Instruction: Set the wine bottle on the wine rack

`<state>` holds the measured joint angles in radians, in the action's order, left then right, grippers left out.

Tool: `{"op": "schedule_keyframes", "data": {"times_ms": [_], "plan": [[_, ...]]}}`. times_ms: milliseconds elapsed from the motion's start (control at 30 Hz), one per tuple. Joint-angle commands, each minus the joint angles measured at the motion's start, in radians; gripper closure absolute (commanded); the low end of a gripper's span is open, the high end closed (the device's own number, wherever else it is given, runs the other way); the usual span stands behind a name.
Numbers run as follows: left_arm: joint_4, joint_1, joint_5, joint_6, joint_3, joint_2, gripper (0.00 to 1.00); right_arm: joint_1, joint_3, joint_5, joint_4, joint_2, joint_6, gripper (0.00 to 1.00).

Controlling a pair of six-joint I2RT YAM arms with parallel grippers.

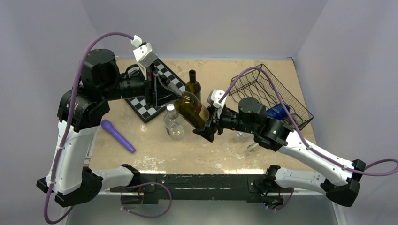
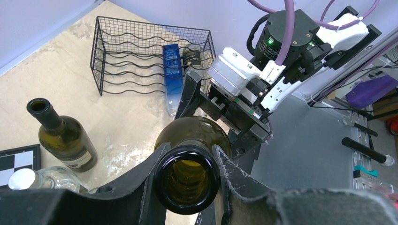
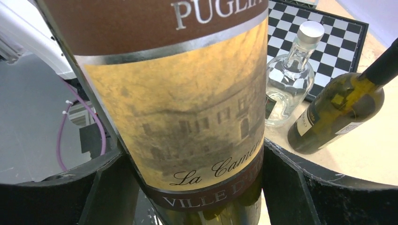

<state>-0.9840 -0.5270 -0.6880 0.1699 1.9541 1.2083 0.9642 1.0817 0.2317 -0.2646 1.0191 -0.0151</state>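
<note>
The wine bottle (image 1: 192,108) is dark olive glass with a tan and brown label (image 3: 178,93). It hangs tilted in the air over the table's middle. My left gripper (image 1: 171,89) is shut on its neck, with the fingers either side of the open mouth (image 2: 187,180). My right gripper (image 1: 206,129) is shut on the lower body, one finger on each side of the label (image 3: 192,187). The black wire wine rack (image 1: 272,91) lies at the back right and also shows in the left wrist view (image 2: 141,56), apart from both grippers.
A second dark bottle (image 1: 193,84) and a clear glass bottle (image 1: 174,123) stand just under and beside the held bottle. A chessboard (image 1: 155,91) lies at the back left. A purple object (image 1: 117,136) lies at the front left. A blue box (image 2: 172,70) sits in the rack.
</note>
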Motion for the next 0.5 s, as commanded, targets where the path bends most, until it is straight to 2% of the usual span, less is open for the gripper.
{"op": "schedule_keyframes", "data": {"times_ms": [0, 67, 167, 300, 367, 467], "plan": [[0.125, -0.005, -0.058, 0.023, 0.039, -0.039, 1.00, 0.004, 0.013, -0.113, 0.024, 0.022, 0.068, 0.21], [0.131, -0.005, -0.067, 0.025, 0.032, -0.041, 1.00, 0.008, 0.014, -0.136, 0.042, 0.024, 0.084, 0.20], [0.151, -0.005, -0.075, 0.030, 0.013, -0.052, 1.00, 0.012, 0.024, -0.149, 0.054, 0.036, 0.099, 0.03], [0.185, -0.006, -0.092, 0.041, -0.009, -0.069, 1.00, 0.022, 0.045, -0.146, 0.055, 0.062, 0.114, 0.02], [0.189, -0.005, -0.093, 0.042, -0.013, -0.075, 1.00, 0.025, 0.050, -0.150, 0.057, 0.068, 0.115, 0.05], [0.189, -0.005, -0.085, 0.038, -0.022, -0.086, 1.00, 0.028, 0.050, -0.184, 0.060, 0.064, 0.117, 0.24]]}}
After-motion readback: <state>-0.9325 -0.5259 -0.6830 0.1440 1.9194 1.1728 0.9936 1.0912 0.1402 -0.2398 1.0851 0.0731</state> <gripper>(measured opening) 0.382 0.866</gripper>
